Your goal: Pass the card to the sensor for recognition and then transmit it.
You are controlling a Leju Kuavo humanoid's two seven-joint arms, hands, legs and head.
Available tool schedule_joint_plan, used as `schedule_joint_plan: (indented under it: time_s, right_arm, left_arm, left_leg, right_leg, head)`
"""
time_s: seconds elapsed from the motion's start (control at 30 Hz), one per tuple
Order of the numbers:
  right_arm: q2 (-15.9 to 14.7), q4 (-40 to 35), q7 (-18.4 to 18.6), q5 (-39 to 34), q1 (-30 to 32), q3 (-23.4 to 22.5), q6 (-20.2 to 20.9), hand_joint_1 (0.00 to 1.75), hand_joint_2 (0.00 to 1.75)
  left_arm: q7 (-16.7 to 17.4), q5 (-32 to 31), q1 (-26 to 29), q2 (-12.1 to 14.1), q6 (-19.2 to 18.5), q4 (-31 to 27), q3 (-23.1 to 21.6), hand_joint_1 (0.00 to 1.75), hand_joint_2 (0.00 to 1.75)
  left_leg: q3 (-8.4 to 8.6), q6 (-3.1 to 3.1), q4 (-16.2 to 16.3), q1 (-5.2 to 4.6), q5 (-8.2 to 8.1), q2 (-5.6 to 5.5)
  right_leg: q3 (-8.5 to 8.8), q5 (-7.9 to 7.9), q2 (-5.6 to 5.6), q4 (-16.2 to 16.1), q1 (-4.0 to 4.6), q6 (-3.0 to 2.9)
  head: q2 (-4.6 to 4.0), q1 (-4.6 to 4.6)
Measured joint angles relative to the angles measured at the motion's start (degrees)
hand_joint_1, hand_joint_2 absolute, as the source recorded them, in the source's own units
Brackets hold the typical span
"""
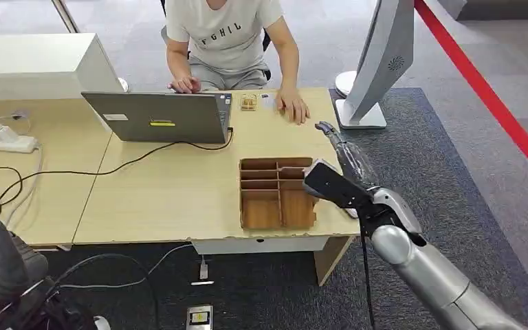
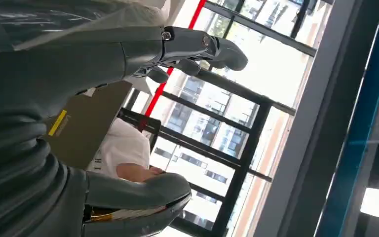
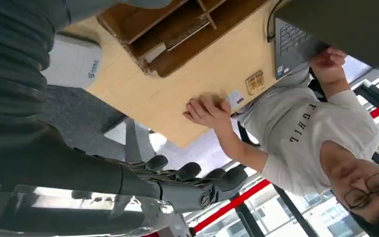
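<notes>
The card [image 1: 268, 101] is lying flat on the far side of the table [image 1: 172, 192], just beside the fingers of the person's hand [image 1: 293, 107], which is resting next to it. It is looking small, pale and thin. I am judging it to be light and stiff, and slippery against the smooth wood. Lying flush like that, it is offering no edge to get under, so I am expecting to take it by pinching one short edge between thumb and fingertip, or by receiving it from the person edge-first.

My right hand [image 1: 333, 180] is hovering over the near right corner of the table, its fingers [image 3: 192, 181] stretched out and slightly apart, holding nothing. It is well apart from the card. Beneath my right wrist a white box [image 3: 74, 61], which I am taking to be the sensor, is sitting on the table's edge beside the wooden divider tray [image 1: 275, 163].

My left hand [image 2: 103, 54] is raised high and away from the table, fingers extended, thumb apart, gripping nothing.

The open laptop [image 1: 158, 117] is standing to the left of the card.
</notes>
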Motion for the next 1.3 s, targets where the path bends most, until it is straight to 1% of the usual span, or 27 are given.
schedule_joint_plan:
  time_s: [0.2,0.3,0.47,0.67,1.0,1.3]
  right_arm:
    - [0.4,-2.0,0.2,3.3,0.7,1.2,-2.1,0.00,1.75]
    - [1.1,-1.7,-0.5,5.5,0.6,1.7,-3.2,0.00,1.75]
    - [2.9,0.4,-1.7,7.2,0.4,2.6,-3.7,0.00,1.75]
    - [5.9,6.7,-3.5,9.0,-1.1,3.4,-5.7,0.00,1.75]
    - [11.1,21.0,-5.3,11.5,-5.1,4.7,-7.4,0.00,1.75]
    - [13.8,30.6,-5.4,13.6,-7.3,5.4,-9.1,0.00,1.75]
  left_arm:
    - [0.0,0.0,-0.1,0.4,0.6,-0.3,-0.3,0.00,1.75]
    - [0.0,-0.1,-0.3,0.5,0.6,-0.3,-0.3,0.00,1.75]
    - [0.0,-0.1,-0.7,0.5,0.6,-0.3,-0.7,0.00,1.75]
    - [0.0,0.2,-1.2,0.7,0.3,-0.3,-1.6,0.00,1.75]
    - [0.0,0.2,-1.7,0.7,0.6,-0.3,-2.6,0.00,1.75]
    - [0.0,0.3,-1.8,0.8,0.2,-0.3,-2.9,0.00,1.75]
  left_leg:
    - [-0.01,0.00,0.0,0.00,0.00,0.00]
    - [-0.01,0.00,0.0,0.00,0.00,0.00]
    - [-0.02,0.00,0.0,0.00,0.00,-0.01]
    - [-0.02,0.00,0.0,0.01,0.00,-0.01]
    - [-0.02,0.00,0.0,0.00,0.01,0.00]
    - [-0.02,0.00,0.0,0.00,0.00,-0.01]
  right_leg:
    - [0.01,0.00,0.00,0.0,-0.01,0.00]
    - [0.02,0.00,0.00,0.0,-0.01,0.00]
    - [0.03,0.00,0.00,0.0,0.00,0.00]
    - [0.03,-0.01,-0.01,0.0,0.00,0.00]
    - [0.02,0.00,-0.01,0.0,0.00,0.01]
    - [0.01,-0.01,-0.01,0.0,0.00,0.01]
  head:
    - [0.00,0.00]
    - [0.00,0.00]
    - [0.00,0.00]
    - [0.00,0.00]
    - [0.00,0.00]
    - [0.00,0.02]
